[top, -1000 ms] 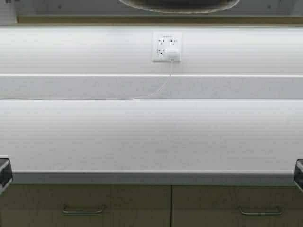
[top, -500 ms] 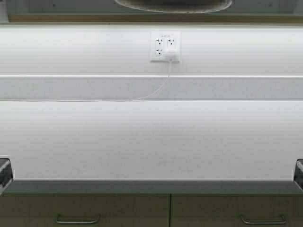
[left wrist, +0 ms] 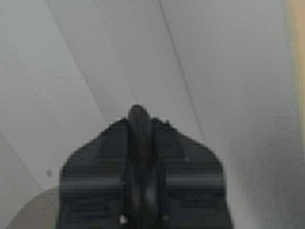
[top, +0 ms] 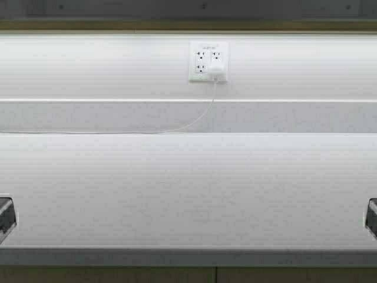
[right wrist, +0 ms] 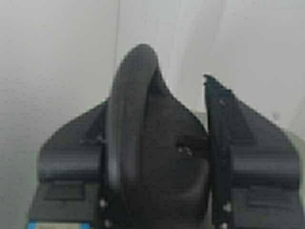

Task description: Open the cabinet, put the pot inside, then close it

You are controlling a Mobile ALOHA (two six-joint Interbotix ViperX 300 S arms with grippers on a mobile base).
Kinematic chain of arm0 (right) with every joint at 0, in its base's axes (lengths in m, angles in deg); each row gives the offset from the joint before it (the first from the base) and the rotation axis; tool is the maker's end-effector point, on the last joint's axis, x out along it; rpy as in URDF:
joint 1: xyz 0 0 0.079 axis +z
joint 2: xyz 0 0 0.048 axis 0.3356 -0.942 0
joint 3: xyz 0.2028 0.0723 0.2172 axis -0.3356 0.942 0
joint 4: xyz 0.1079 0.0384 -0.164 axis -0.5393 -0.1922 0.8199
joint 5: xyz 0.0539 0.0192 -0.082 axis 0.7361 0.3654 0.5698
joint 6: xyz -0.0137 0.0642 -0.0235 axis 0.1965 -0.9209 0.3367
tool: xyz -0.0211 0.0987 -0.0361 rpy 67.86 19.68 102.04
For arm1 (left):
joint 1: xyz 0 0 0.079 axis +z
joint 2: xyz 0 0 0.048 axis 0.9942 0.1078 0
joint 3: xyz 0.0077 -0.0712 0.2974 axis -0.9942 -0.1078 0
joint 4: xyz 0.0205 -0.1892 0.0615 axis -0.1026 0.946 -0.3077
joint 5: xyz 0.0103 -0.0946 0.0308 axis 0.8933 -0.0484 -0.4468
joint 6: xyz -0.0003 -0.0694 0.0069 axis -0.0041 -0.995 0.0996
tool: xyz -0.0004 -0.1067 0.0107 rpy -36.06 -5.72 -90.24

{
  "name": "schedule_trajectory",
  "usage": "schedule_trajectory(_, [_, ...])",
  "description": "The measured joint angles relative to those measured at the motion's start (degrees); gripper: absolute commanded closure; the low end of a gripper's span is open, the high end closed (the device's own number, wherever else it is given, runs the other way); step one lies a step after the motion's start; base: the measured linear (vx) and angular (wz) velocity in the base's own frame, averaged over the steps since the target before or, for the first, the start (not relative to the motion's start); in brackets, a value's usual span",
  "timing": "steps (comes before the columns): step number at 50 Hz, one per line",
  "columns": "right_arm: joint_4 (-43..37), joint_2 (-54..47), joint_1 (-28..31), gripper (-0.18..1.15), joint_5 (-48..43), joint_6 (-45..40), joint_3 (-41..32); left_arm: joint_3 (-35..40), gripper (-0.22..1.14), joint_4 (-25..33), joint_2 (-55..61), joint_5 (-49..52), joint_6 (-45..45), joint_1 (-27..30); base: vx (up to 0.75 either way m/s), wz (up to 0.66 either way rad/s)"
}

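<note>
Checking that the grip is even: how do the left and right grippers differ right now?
The left gripper pinches tight on a black loop handle, only its tip showing. The right gripper stands wider, its handle lying against one finger. Both hold a handle.

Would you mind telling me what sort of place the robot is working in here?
Most likely a kitchen: a long pale countertop runs along a white wall with a wall outlet, a white cable trailing from it, and a strip of tan base cabinets below.
</note>
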Motion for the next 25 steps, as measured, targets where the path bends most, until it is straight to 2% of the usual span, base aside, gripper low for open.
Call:
schedule_trajectory(10, [-0.3,-4.8,-0.2,0.89,0.4,0.0,-4.4,6.2,0.88,0.1,5.8,2.9,0.0,1.6,0.04,-0.01])
schedule_trajectory(25, [-0.6,-7.2,-0.2,0.89,0.4,0.0,-4.6,7.6,0.88,0.2,9.2,3.5,-0.1,2.5,0.02,0.01])
